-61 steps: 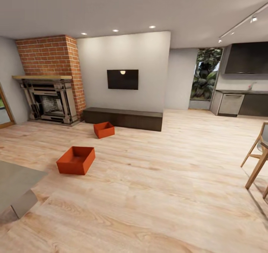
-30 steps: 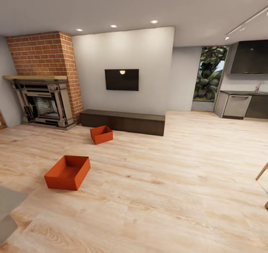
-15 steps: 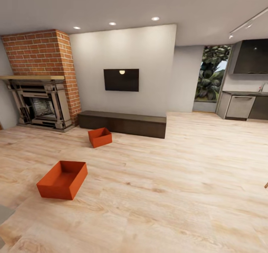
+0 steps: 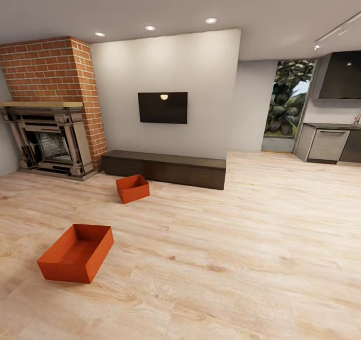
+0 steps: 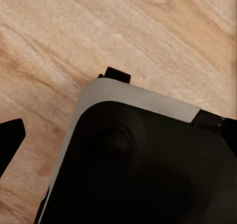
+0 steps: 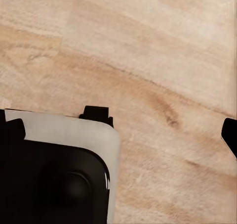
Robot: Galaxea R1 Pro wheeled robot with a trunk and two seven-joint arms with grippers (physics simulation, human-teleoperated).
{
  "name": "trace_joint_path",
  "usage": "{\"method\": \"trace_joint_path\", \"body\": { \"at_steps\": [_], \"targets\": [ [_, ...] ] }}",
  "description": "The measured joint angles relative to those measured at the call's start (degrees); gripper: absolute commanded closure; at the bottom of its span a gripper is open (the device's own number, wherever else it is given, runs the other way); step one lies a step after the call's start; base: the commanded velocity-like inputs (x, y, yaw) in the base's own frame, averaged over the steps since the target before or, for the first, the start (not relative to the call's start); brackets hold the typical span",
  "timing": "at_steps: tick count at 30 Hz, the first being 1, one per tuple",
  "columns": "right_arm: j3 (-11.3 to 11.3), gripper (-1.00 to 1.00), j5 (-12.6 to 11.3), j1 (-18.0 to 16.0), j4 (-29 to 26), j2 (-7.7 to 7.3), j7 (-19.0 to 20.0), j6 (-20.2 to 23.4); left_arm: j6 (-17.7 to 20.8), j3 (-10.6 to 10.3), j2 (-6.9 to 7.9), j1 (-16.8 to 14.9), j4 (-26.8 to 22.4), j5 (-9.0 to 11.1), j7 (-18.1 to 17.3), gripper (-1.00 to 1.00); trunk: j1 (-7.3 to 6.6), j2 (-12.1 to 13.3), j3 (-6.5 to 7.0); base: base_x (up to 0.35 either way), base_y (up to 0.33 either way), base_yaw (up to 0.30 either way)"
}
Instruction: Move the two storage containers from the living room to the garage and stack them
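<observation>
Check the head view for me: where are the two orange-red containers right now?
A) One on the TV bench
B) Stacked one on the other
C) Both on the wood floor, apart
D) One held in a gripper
C: the nearer container and the farther container each sit separately on the wood plank floor.

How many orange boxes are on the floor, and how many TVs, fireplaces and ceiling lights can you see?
Orange boxes: 2, the nearer one and the farther one
TVs: 1
Fireplaces: 1
Round ceiling lights: 3
Total: 7
</observation>
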Motion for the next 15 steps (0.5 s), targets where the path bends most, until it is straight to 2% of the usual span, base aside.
{"method": "trace_joint_path", "body": {
  "at_steps": [15],
  "targets": [
    [0.37,-1.0,0.41,0.01,0.0,0.0,0.07,0.0,-0.19,0.03,-0.05,0.0,0.05,0.1,-0.01,-1.0,0.0,0.0,0.0,0.326,0.0,0.0]
  ]
}}
